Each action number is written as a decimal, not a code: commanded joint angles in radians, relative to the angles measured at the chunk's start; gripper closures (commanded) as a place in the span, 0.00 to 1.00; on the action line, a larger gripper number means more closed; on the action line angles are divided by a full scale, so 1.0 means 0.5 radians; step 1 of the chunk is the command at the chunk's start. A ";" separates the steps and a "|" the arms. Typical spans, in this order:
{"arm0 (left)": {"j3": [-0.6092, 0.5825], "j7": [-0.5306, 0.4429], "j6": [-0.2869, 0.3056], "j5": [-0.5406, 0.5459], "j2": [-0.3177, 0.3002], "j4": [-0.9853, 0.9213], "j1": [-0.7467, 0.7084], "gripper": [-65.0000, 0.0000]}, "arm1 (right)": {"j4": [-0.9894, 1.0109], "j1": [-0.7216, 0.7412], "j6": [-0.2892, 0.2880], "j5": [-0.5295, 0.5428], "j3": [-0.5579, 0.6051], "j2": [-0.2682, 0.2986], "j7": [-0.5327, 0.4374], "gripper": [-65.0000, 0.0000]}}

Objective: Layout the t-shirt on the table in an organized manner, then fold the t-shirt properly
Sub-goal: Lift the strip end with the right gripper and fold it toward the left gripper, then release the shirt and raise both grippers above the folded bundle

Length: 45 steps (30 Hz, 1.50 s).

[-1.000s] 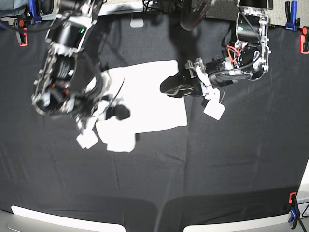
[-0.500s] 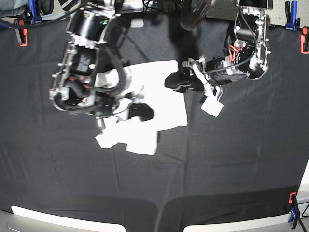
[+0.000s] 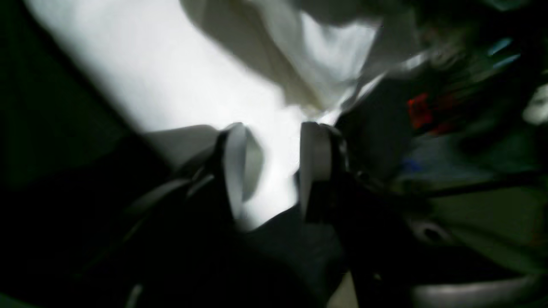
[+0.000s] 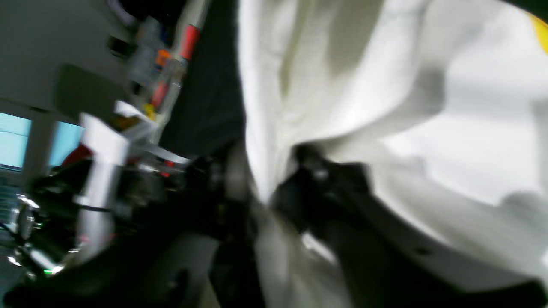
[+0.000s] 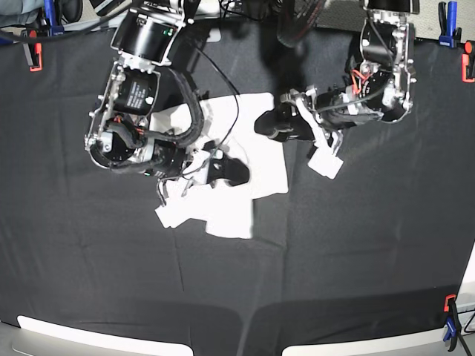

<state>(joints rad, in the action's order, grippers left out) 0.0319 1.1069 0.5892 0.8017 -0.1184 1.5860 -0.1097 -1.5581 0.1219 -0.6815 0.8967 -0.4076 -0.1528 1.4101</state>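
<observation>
The white t-shirt [image 5: 249, 152] lies rumpled on the black table [image 5: 334, 259], its lower left part bunched [image 5: 211, 215]. My right gripper [image 5: 223, 170] hangs over the shirt's middle. In the right wrist view its jaws [image 4: 267, 184] stand apart, and a fold of the t-shirt [image 4: 385, 107] still runs between them; a yellow bit of print [image 4: 540, 26] shows at the top right. My left gripper [image 5: 271, 126] hovers over the shirt's upper right edge. The left wrist view shows its fingers [image 3: 231, 162] apart over flat white cloth [image 3: 171, 77], gripping nothing that I can see.
Red clips [image 5: 34, 58] [image 5: 467, 63] and blue clips [image 5: 50, 15] [image 5: 447, 22] hold the table cloth at the back corners. Another red clip [image 5: 450, 302] sits at the front right. A white square tag [image 5: 325, 163] hangs under the left arm, off the shirt.
My right arm has carried the shirt's lower left part rightward over the middle, and its jaws have parted. The left arm has barely moved.
</observation>
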 commanded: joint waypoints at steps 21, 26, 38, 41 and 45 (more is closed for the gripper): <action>0.000 -0.179 -0.466 -1.054 -0.003 0.719 0.025 0.69 | -0.040 0.029 -0.033 0.935 0.381 -0.009 -0.028 0.63; 0.000 -0.182 -0.537 -1.208 -0.003 0.839 0.024 0.69 | -0.103 0.172 -0.033 0.986 0.340 -0.009 -0.028 0.63; 0.000 -0.182 -0.536 -1.176 -0.002 0.838 -0.018 0.69 | -0.634 0.081 -0.033 0.472 -0.169 0.222 -0.028 0.63; 0.000 -0.184 -0.536 -1.176 -0.002 0.838 -0.018 0.69 | -0.711 -0.117 -0.033 0.449 -0.211 0.378 -0.028 0.63; 0.000 -0.183 -0.536 -1.175 -0.002 0.838 -0.018 0.69 | -0.771 -0.296 -0.033 0.302 -0.220 0.437 -0.028 0.63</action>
<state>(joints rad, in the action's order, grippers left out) 0.0311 1.0393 0.3244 0.2047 -0.1165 1.9869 -0.1295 -1.9244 -0.0433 -0.6895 1.0172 -0.5190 0.0631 1.4200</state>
